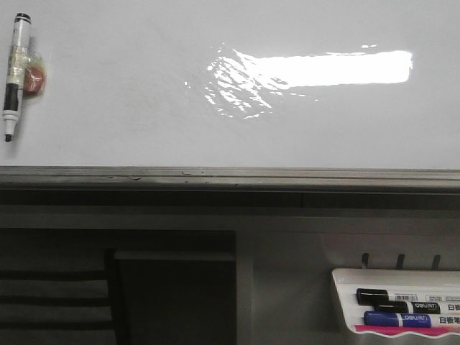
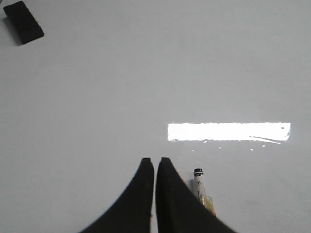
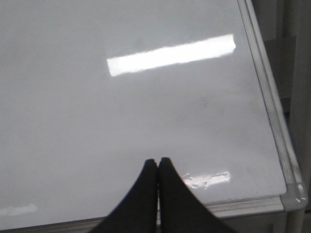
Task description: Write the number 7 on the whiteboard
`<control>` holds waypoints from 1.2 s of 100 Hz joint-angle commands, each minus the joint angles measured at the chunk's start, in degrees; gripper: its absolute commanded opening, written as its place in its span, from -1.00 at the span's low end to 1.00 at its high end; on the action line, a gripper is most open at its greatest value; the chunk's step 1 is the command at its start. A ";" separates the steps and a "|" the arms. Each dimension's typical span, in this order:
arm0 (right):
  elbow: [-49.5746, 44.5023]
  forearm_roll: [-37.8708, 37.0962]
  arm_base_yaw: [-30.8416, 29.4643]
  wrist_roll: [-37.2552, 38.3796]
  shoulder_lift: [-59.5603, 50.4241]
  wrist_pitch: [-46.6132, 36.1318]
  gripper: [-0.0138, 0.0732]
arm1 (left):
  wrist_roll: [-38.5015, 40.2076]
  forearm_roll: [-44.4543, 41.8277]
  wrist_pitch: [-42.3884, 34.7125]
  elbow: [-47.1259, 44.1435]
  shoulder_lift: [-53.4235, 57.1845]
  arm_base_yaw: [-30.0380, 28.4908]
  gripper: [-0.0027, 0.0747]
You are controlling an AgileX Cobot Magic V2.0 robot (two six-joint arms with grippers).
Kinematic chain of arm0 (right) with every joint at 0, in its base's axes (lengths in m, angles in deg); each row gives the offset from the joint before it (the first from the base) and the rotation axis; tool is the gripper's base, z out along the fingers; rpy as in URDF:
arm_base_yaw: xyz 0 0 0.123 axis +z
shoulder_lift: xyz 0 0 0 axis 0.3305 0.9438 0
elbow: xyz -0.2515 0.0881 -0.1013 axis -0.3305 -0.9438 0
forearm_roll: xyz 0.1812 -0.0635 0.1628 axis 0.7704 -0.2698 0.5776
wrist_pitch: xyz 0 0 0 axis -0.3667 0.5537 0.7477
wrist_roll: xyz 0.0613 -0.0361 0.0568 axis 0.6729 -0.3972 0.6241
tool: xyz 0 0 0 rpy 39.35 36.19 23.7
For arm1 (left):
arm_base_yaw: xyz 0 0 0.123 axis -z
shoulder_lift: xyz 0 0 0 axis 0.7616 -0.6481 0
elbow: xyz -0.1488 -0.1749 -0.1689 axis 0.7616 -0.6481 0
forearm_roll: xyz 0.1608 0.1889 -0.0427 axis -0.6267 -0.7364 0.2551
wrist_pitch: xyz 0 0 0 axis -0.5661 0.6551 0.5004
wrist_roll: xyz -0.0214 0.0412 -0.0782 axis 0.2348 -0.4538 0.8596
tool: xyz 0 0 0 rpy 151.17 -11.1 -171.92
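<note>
Right, I see the whiteboard filling the front view, grey metal edge at its bottom, bright glare on the surface, no 7 on it. Marker tray sits lower right with pens. Taped marker is far left on the board. Left gripper clenched, holding nothing, beside that marker; right gripper clenched too, near the board's corner.

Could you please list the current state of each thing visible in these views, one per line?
whiteboard: standing upright, blank, no number 7 written yet.
marker: on the board at its left, uncapped, tip bare, taped around the barrel.
left gripper: shut, empty, in front of the board beside the marker.
right gripper: shut, empty, near the board's corner.
tray markers: capped, lying in the white tray.
</note>
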 commanded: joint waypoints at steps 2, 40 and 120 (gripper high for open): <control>6.97 0.10 -0.20 -2.03 6.26 3.42 -0.85 | 0.37 0.16 3.14 7.56 -6.58 0.51 -0.98; 22.02 4.77 -0.20 -17.36 29.97 17.19 -0.85 | 0.29 -2.10 16.00 17.44 -26.36 0.51 -0.98; 22.20 5.50 -0.20 -17.36 35.25 13.17 -0.85 | 0.29 -1.61 16.20 17.44 -30.59 0.51 -0.98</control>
